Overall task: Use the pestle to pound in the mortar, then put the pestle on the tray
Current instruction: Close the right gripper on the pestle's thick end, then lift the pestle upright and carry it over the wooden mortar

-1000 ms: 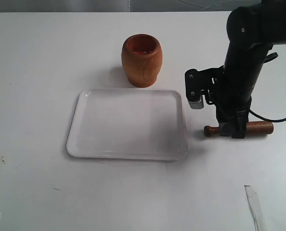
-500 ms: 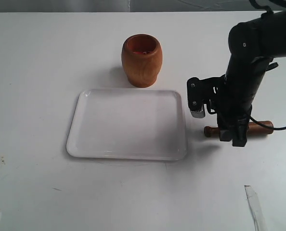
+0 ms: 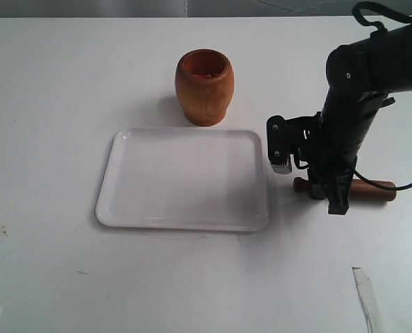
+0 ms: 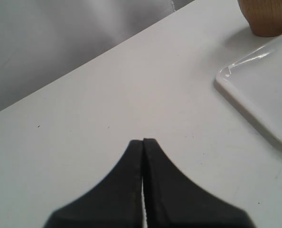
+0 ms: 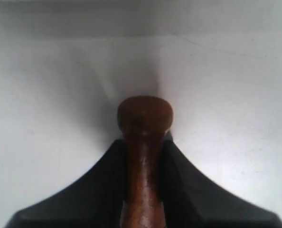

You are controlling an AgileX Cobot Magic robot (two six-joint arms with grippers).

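**Work surface and surroundings.** A plain white table [image 3: 53, 104] is filling nearly the whole exterior view. A narrow grey strip of backdrop [image 3: 88, 7] is showing along its far edge. A clear scrap of tape [image 3: 367, 295] is lying on the table towards the near right corner.

**Fixed items.** The tray [image 3: 185, 179] is lying flat near the middle of the table with nothing on it. The mortar [image 3: 204, 87] is standing upright just beyond the tray's far rim, with its reddish inside facing upward.

**Pestle position and axis.** The pestle [image 3: 372, 189] is lying level to the right of the tray, near its right rim but apart from it. Its long axis is running left to right in the exterior view, roughly parallel to the tray's long edges. The small knob [image 3: 300, 184] is pointing towards the tray, and the thick end is pointing away to the right. Whether the pestle is resting on the table or being held just clear of it cannot be told.

**Right gripper.** The right gripper [image 3: 334, 198] is reaching down from above and clamping the pestle across its handle. In the right wrist view, both black fingers [image 5: 183, 185] are pressing against the sides of the handle just behind the knob.

**Left gripper.** The left gripper [image 4: 143, 142] is hanging over bare table with its two fingers pressed together and nothing between them. A corner of the tray and the foot of the mortar are showing at the edge of its wrist view.
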